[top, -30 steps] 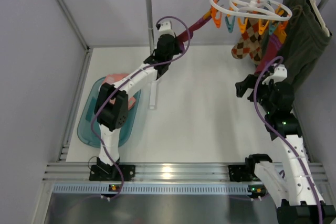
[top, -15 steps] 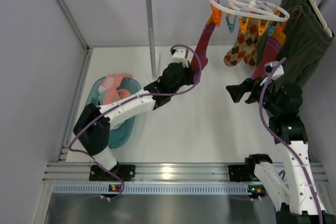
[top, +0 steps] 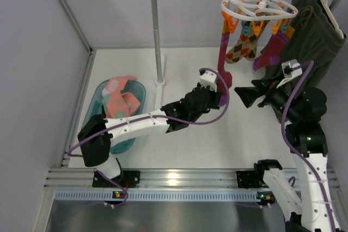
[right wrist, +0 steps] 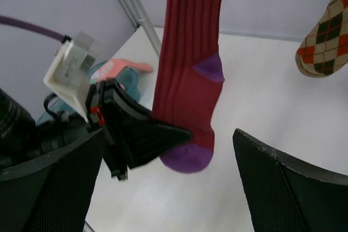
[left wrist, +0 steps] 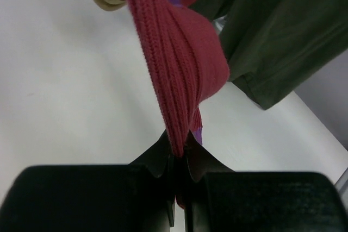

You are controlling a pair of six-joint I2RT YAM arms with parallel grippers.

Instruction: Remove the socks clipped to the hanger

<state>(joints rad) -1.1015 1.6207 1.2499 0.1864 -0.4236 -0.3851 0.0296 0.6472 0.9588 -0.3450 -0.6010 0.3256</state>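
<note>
Within the left gripper (left wrist: pixel 178 157) (clamped) hangs the maroon sock (left wrist: pixel 179 63).

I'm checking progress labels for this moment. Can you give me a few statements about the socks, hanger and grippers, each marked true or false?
1. The left gripper is shut on the maroon sock. True.
2. The maroon sock is off the hanger. False: its top hangs from an orange clip on the hanger.
3. The right gripper holds the argyle sock. False: its jaws are open and empty, and the argyle sock hangs from the hanger.
4. Pink socks lie in the teal basin. True.
</note>
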